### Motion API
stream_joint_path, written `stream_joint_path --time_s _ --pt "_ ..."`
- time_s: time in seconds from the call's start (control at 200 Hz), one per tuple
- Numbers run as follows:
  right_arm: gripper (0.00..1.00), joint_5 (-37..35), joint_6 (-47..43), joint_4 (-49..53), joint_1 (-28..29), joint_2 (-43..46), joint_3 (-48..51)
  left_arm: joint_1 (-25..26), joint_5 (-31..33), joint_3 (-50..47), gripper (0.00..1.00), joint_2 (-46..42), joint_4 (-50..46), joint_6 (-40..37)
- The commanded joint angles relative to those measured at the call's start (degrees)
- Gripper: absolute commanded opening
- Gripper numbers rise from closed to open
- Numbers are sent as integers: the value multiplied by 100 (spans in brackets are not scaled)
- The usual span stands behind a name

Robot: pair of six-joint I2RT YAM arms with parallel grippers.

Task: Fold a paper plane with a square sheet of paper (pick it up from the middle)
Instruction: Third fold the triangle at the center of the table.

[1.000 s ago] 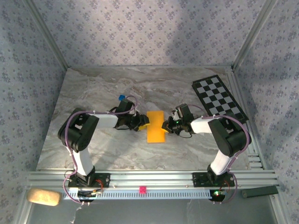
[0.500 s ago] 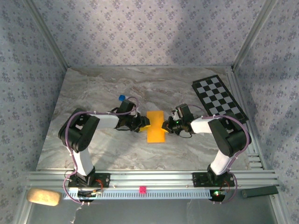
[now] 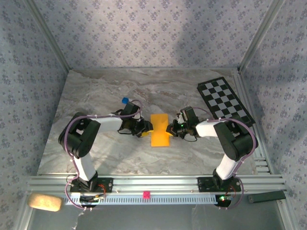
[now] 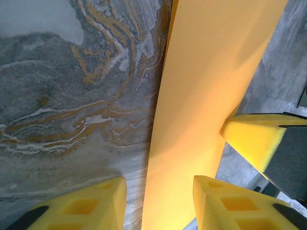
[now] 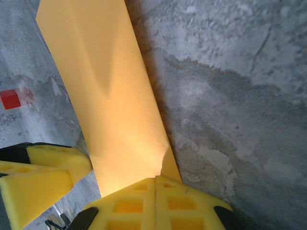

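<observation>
currently the right gripper (image 5: 156, 189) is pressing its fingertips together on the near edge of the square sheet of paper (image 5: 110, 96), which is already folded into a narrow strip and is stretching away just ahead of it. i cannot tell whether it is pinching or only pinning. opposite, the left gripper (image 4: 160, 203) is standing with jaws spread, the strip's other edge sitting between them, with a gap on one side. if the left one is closing off-line or pushing while the right is merely resting on top, the strip risks sliding or buckling, skewing the next fold.
</observation>
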State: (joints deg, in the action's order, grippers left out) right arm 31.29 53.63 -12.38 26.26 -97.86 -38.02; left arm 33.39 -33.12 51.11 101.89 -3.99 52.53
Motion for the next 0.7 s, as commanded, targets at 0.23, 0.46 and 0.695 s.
stream_joint_path --time_s 0.23,0.46,0.695 --pt "4 -473 60 561 -23 -172 181 260 -139 440 37 250 -252 -153" --pt "4 -466 51 549 -19 -166 191 287 -37 461 39 297 -261 -113" --pt "4 -452 51 524 -26 -172 209 259 106 479 44 313 179 -50"
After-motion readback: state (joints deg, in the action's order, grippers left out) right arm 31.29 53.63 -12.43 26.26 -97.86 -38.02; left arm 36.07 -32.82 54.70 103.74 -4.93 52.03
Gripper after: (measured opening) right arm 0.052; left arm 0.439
